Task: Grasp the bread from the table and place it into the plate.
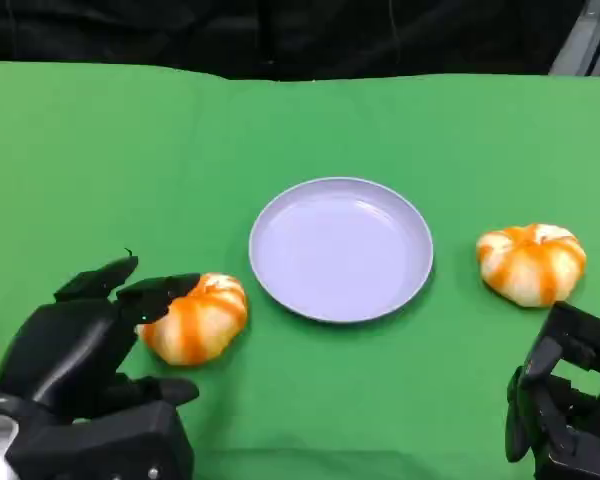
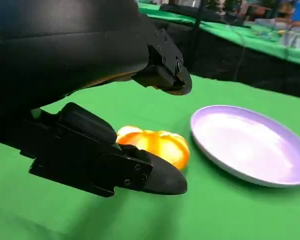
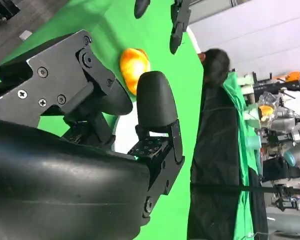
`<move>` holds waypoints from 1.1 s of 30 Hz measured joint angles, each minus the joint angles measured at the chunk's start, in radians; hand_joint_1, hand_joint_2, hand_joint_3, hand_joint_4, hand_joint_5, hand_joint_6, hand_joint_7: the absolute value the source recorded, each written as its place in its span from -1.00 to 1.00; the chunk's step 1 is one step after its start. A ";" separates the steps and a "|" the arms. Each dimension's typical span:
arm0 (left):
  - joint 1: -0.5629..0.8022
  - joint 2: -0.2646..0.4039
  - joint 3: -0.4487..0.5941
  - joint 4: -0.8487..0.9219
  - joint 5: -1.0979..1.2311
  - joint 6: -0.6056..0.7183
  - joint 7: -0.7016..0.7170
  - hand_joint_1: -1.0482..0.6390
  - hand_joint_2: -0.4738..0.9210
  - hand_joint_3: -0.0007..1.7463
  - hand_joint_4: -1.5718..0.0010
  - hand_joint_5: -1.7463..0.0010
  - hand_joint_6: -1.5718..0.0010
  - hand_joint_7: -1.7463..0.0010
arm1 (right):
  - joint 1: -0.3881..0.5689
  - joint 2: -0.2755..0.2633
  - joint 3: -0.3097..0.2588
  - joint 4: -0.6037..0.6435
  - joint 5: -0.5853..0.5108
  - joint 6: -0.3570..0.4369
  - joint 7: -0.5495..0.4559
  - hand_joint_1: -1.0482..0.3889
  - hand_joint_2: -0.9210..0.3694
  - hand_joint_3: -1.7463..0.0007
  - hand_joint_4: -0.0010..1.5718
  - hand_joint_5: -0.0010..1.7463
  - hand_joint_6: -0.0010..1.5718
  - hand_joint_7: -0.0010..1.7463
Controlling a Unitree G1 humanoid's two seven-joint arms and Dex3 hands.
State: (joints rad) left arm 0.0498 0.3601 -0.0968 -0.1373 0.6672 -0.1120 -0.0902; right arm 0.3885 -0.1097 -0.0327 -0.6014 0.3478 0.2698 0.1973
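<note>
The plate point(image 1: 341, 249) sits bare in the middle of the table point(image 1: 100, 150), so nothing is placed yet. One bread point(image 1: 195, 317) lies just left of it toward the near edge, and the left hand point(image 1: 100, 330) has its fingers spread near it, fingertips still above the top, not yet closed. A second bread point(image 1: 532, 262) lies right of the plate. The right hand point(image 1: 565, 400) waits near it, fingers curled in, holding nothing. Grasp, lift and drop are all left.
</note>
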 measured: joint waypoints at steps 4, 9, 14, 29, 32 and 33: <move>-0.062 0.001 -0.031 0.072 0.029 0.029 0.001 -0.70 1.00 -0.73 0.86 0.91 0.48 1.00 | 0.002 0.002 0.002 -0.002 0.000 -0.002 0.000 0.43 -0.40 -0.54 0.23 1.00 -0.13 1.00; -0.071 0.002 -0.036 0.077 0.038 0.032 0.001 -0.70 1.00 -0.72 0.85 0.92 0.48 1.00 | 0.002 0.002 0.002 -0.002 0.000 -0.002 0.000 0.43 -0.40 -0.54 0.23 1.00 -0.13 1.00; -0.197 -0.019 -0.111 0.274 0.093 0.088 0.024 -0.72 1.00 -0.71 0.80 0.91 0.47 0.99 | 0.011 0.004 0.008 -0.017 0.000 -0.002 -0.002 0.42 -0.43 -0.52 0.22 1.00 -0.13 1.00; -0.326 -0.058 -0.230 0.539 0.102 0.080 0.156 -0.75 1.00 -0.59 0.76 0.95 0.46 1.00 | 0.019 0.003 0.007 -0.029 0.000 -0.002 -0.003 0.41 -0.49 -0.46 0.23 1.00 -0.13 1.00; -0.334 -0.061 -0.239 0.560 0.101 0.080 0.166 -0.75 1.00 -0.58 0.76 0.95 0.46 1.00 | 0.020 0.003 0.007 -0.029 0.000 -0.002 -0.003 0.42 -0.50 -0.45 0.23 1.00 -0.13 1.00; -0.335 -0.062 -0.242 0.564 0.101 0.080 0.171 -0.75 1.00 -0.58 0.75 0.95 0.46 1.00 | 0.020 0.003 0.007 -0.030 0.001 -0.002 -0.003 0.42 -0.49 -0.45 0.23 1.00 -0.13 1.00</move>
State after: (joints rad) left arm -0.2857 0.2978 -0.3390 0.4269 0.7681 -0.0317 0.0809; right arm 0.4085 -0.1062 -0.0256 -0.6309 0.3483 0.2682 0.1946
